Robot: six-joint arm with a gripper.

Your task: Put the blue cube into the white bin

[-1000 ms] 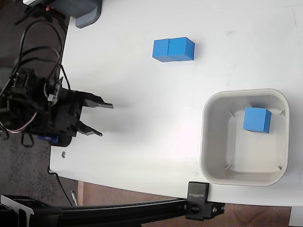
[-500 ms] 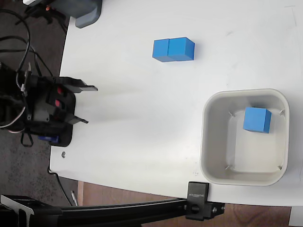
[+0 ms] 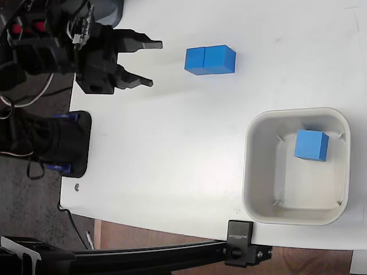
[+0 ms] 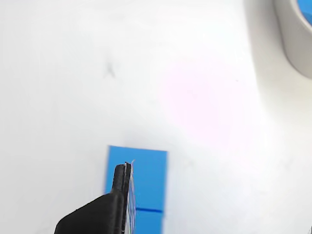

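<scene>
Since the earlier frames the gripper (image 3: 150, 63) has swung up the left side of the table (image 3: 172, 149) in the fixed view, and now points at the two blue cubes (image 3: 210, 60) that lie touching side by side. Its fingers are apart and hold nothing. One more cube (image 3: 311, 144) sits already in the white bin (image 3: 255, 172). To do the grasp well, it should probably centre on only one cube, so the neighbour is not pushed.

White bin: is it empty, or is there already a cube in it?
Not empty. The white bin holds one blue cube on its floor near the upper right corner; two more cubes sit outside on the table.
</scene>
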